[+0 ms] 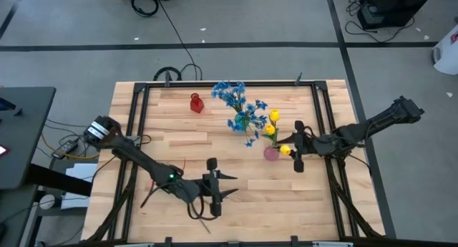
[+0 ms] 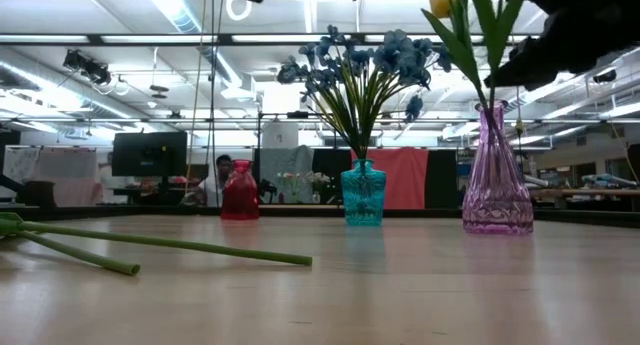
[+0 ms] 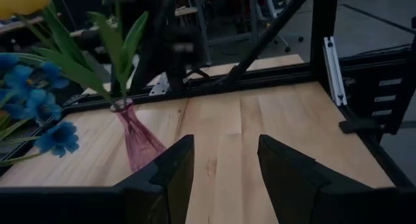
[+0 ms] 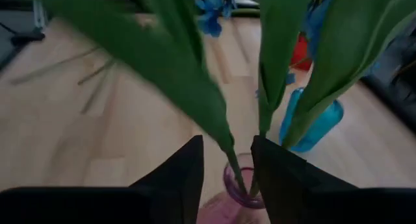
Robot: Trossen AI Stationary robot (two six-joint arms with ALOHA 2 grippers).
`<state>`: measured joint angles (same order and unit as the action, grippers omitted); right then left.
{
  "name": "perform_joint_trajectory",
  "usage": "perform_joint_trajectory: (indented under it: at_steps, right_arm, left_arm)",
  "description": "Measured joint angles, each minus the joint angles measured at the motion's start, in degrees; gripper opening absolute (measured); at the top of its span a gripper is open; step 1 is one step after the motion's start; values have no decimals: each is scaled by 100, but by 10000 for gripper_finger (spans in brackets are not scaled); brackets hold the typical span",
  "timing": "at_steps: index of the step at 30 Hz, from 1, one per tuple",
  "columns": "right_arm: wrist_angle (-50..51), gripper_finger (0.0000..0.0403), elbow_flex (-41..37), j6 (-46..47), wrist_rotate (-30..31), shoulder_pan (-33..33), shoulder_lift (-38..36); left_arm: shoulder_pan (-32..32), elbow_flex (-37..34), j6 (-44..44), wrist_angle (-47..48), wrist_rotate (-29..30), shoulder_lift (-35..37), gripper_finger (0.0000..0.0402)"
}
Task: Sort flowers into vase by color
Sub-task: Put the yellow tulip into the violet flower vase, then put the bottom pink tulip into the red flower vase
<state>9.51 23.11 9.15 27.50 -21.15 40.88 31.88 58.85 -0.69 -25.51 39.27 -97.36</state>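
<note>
On the left of the pale wooden table (image 1: 172, 136), seen from above, I had the left gripper (image 1: 215, 191) hovering near the front edge, its two dark fingers (image 3: 166, 178) apart and holding nothing. Just beside that arm lay long green stems (image 2: 150, 243) of loose artificial flowers, flat on the wood. Farther back stood a small red glass vase (image 1: 196, 103), with nothing in it that I could see. To its right, a teal glass vase (image 2: 362, 193) held an upright spray of small blue blossoms (image 1: 230, 95). Right of that stood a tall pink-purple glass vase (image 2: 497, 190) with yellow tulips (image 1: 273, 116) and their broad green leaves (image 4: 195, 74) standing in its neck. The right gripper (image 1: 295, 155) sat directly over this vase; in its wrist view its dark fingers (image 4: 179, 178) stood apart on either side of the stems, just above the vase mouth, not pinching them. The vases stood well apart from the loose stems.
</note>
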Motion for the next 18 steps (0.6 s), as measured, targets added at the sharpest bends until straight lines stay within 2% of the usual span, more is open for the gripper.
perform_joint_trajectory:
  at_steps: [4,7,12,15,18]
  right_arm:
    - [836,142,619,643,-367,0,-4]
    - [1414,142,1013,1085,-575,0,2]
    - [2446,142,1561,1989,-878,0,130]
    - [2558,142,1710,2148,-1003,0,223]
    - [2575,142,1785,2215,-1026,0,322]
  left_arm:
    - [9,0,338,784,-9,395,177]
    - [9,0,993,1596,-106,675,177]
    - [24,0,1698,3094,-1234,806,177]
    - [58,0,2121,4113,-1934,705,177]
    - [92,-2,2551,5111,-2265,559,177]
